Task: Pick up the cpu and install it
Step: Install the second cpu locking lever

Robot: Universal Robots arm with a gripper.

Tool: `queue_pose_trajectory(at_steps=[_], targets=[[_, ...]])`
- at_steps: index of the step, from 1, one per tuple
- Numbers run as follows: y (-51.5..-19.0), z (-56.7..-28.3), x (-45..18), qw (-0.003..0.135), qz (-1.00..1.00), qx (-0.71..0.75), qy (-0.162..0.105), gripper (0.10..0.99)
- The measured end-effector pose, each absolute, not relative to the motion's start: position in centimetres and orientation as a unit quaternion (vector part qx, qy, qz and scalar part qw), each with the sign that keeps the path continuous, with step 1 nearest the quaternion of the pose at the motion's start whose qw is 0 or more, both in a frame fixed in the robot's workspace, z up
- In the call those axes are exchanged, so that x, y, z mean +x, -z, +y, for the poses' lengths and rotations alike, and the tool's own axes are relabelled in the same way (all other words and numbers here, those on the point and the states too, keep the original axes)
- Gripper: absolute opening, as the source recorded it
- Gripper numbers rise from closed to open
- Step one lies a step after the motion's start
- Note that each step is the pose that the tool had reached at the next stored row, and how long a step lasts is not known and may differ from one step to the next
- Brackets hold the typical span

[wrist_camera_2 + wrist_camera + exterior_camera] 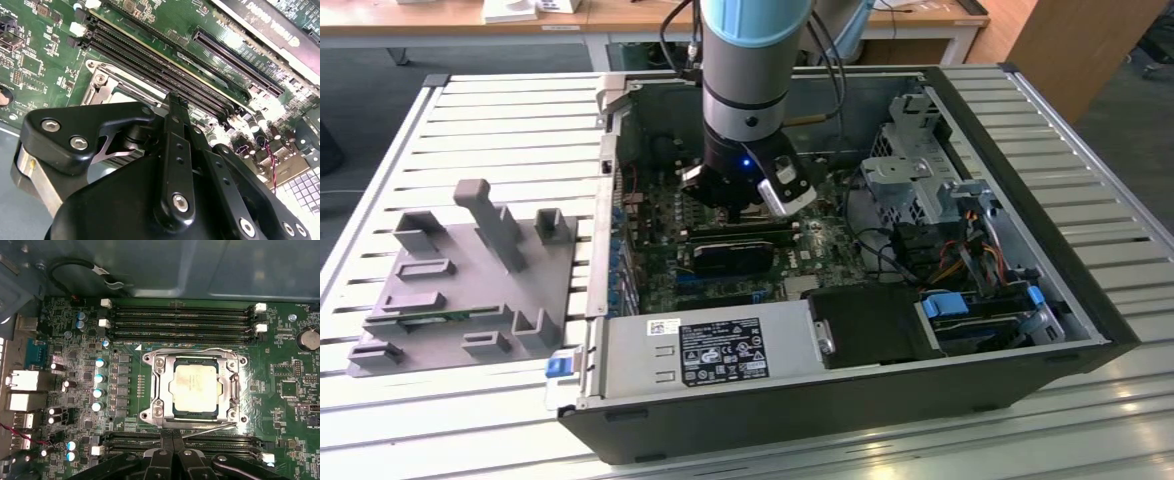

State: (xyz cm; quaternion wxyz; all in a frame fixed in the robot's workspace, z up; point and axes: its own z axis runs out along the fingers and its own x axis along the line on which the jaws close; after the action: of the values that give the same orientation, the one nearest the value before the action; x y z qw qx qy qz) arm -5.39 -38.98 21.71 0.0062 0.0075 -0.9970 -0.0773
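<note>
Inside open computer case (854, 400), gripper (172, 455) hangs just above motherboard (80, 320), fingers (162, 460) pressed together, nothing between them (black linkage fills foreground in second wrist view). One cpu (193, 387) lies flat in metal socket frame (155, 390), just beyond fingertips, silver top showing. Four memory slots (180, 320) run along far side of socket. Outside case, on slatted table (480, 110), one grey holder fixture (467, 280) stands close by.
</note>
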Motion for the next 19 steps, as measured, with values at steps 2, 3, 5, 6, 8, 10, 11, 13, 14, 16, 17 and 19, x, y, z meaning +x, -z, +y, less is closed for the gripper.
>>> queue_pose_trajectory(at_steps=[2, 3, 5, 6, 8, 10, 11, 13, 14, 16, 17, 19], targets=[[-21.6, -39.0, -5.4, 0.006, -0.997, 0.008, 0.077, 0.106], [-21.5, -39.0, -5.4, 0.006, -0.997, 0.008, 0.077, 0.106], [-21.3, -39.0, -5.4, 0.006, -0.997, 0.008, 0.077, 0.106], [-21.2, -39.0, -5.4, 0.006, -0.997, 0.008, 0.077, 0.106], [-20.9, -39.0, -5.4, 0.006, -0.997, 0.008, 0.077, 0.106], [-20.7, -39.0, -5.4, 0.006, -0.997, 0.007, 0.077, 0.106], [-20.7, -39.0, -5.5, 0.006, -0.997, 0.008, 0.078, 0.106], [-20.6, -39.0, -5.6, 0.006, -0.997, 0.007, 0.081, 0.106], [-20.6, -39.1, -5.7, 0.006, -0.997, 0.007, 0.082, 0.106], [-20.6, -39.2, -5.9, 0.006, -0.996, 0.007, 0.084, 0.106], [-20.6, -39.2, -6.0, 0.006, -0.996, 0.007, 0.085, 0.106], [-20.5, -39.4, -6.3, 0.006, -0.996, 0.007, 0.088, 0.106]])
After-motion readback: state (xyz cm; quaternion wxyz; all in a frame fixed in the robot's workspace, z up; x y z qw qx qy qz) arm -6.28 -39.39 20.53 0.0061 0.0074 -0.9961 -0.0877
